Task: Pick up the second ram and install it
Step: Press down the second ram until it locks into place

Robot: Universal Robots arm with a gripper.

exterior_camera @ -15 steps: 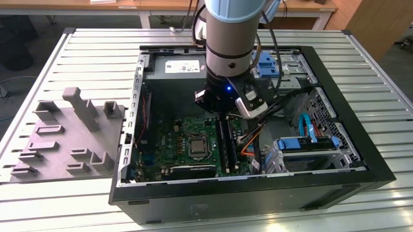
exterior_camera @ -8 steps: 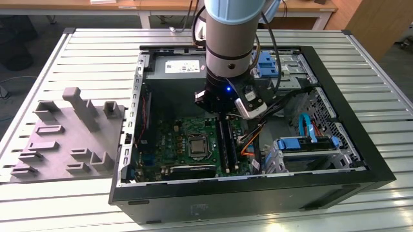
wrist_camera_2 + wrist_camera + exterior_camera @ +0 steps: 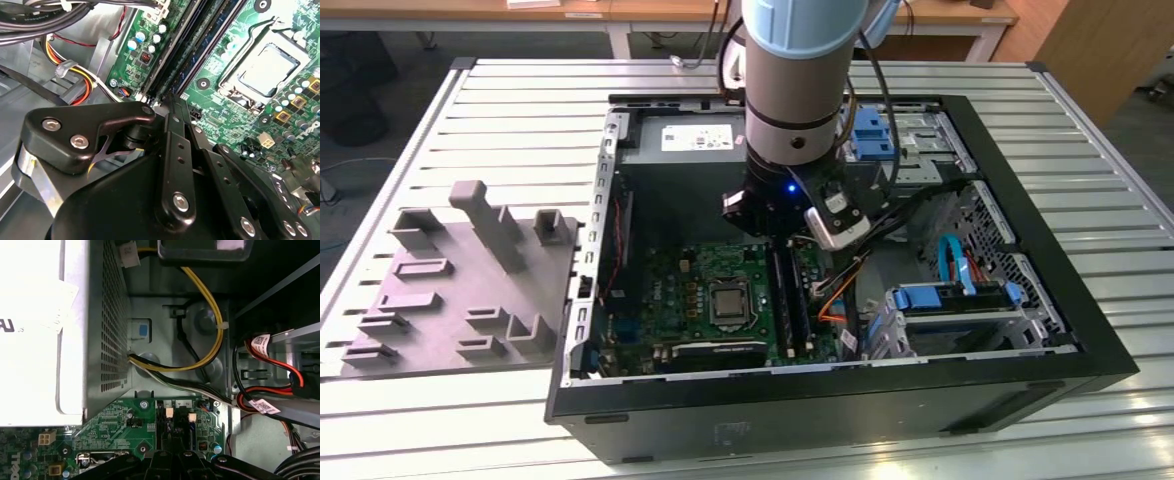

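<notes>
The gripper point(image 3: 781, 240) is down inside the open computer case point(image 3: 1067, 330) at the centre of the exterior view, directly over the memory slots point(image 3: 182, 55) on the green motherboard point(image 3: 687, 290). Its fingers look drawn together over the slots, but they are not clamping anything. The second ram point(image 3: 783, 295) appears as a dark stick standing in the slots just below the gripper, right of the silver processor socket point(image 3: 724, 298). Seating it well would probably need it square to the slot, pressed straight down and evenly along its length
</notes>
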